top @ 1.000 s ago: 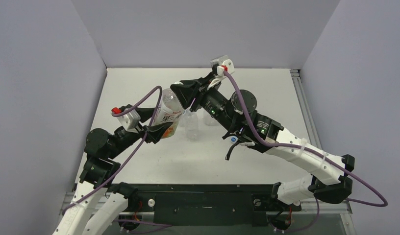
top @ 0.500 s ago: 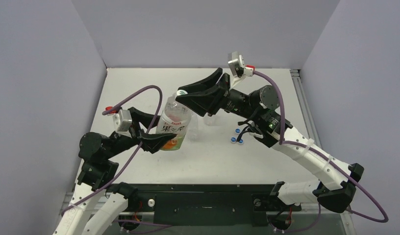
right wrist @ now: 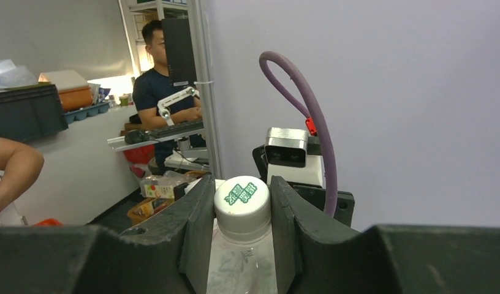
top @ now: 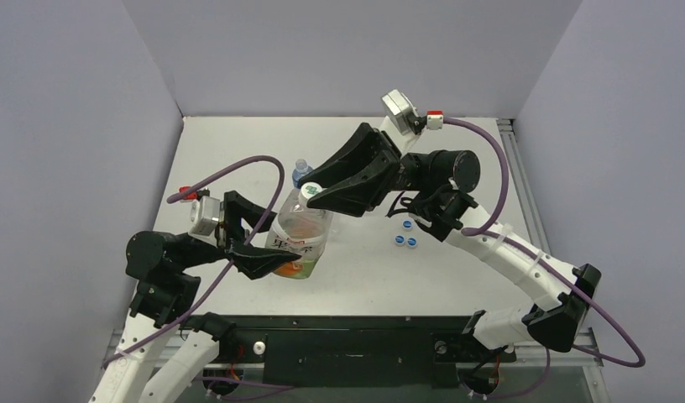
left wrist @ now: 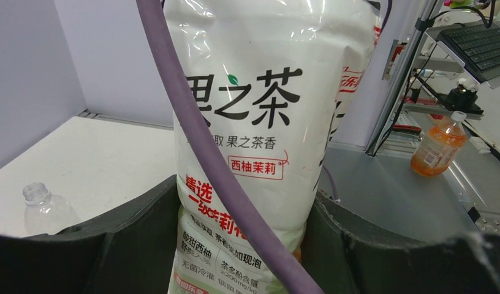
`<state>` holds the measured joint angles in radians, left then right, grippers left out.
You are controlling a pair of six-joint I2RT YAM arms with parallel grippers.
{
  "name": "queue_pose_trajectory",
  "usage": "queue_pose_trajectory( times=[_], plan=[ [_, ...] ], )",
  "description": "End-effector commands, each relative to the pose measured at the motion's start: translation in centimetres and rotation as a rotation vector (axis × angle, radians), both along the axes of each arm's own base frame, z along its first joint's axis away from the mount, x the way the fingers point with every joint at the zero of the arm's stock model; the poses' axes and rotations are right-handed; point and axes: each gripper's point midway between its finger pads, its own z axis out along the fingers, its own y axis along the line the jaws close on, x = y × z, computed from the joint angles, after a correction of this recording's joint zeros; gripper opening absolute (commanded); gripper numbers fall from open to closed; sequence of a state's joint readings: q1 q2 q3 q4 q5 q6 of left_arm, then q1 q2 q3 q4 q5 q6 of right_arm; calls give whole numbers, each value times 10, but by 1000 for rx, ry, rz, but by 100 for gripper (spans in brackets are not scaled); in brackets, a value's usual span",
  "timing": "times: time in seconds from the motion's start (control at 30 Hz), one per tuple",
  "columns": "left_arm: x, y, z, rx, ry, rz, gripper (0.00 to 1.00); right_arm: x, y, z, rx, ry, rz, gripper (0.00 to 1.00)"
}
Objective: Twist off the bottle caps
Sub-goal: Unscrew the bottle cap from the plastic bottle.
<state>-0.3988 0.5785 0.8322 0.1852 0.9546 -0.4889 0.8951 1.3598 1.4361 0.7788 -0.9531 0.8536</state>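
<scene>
Look at the label on that wide clear plastic bottle (left wrist: pixel 247 122): white up top, bold black characters with one little green leaf. Then a red-outlined box, red lettering below, and orange and green at the foot. The round white plastic screw cap (right wrist: pixel 241 196) carries a green printed mark. Small round blue plastic caps (top: pixel 399 239), white in the middle, sit on the white tabletop (top: pixel 238 151). A purple cable (left wrist: pixel 198 141) cuts across the label. Further back, a slim clear bottle (top: pixel 300 172) shows blue on top, cap or label, hard to say.
</scene>
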Motion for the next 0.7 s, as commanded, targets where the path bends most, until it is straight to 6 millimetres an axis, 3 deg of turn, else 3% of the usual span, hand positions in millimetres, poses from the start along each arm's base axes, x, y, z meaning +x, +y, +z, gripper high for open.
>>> queue_pose_trajectory(
  times=[0.0,0.03,0.07,0.1,0.13,0.17,0.27,0.37,0.4,0.43,0.47,0.5,0.53,0.57,0.67],
  plan=[
    [-1,-1,8,10,-8,-16,0,-33,-27,31,68,-113,59,0],
    [1,-1,8,9,-8,-7,0,-24,-20,22,-1,-67,35,6],
    [3,-1,7,11,-15,3,0,-16,-19,25,14,-104,-42,15],
    [6,0,8,9,-15,20,0,-4,-12,9,-83,-53,-90,36],
    [11,1,7,8,-22,47,0,9,-14,13,-63,-100,-211,45],
    [13,1,6,12,-19,62,0,20,-11,-3,-146,-66,-270,58],
    [33,6,5,11,-44,173,0,57,-26,-1,-158,-54,-545,74],
    [55,14,0,22,-50,292,0,81,-43,3,-141,34,-740,78],
    [65,18,-1,25,-63,351,0,78,-48,9,-117,56,-772,79],
    [70,20,-3,31,-64,379,0,94,-59,11,-111,102,-896,80],
    [80,25,-4,36,-72,436,0,88,-56,11,-118,119,-914,80],
    [85,27,-6,40,-72,462,0,105,-66,8,-137,148,-1053,79],
    [93,32,-6,44,-81,511,0,95,-58,6,-157,153,-1054,76],
    [97,34,-7,55,-95,534,0,108,-61,0,-194,172,-1148,75],
    [107,42,-9,59,-104,601,0,113,-52,-6,-248,211,-1222,66]
  ],
)
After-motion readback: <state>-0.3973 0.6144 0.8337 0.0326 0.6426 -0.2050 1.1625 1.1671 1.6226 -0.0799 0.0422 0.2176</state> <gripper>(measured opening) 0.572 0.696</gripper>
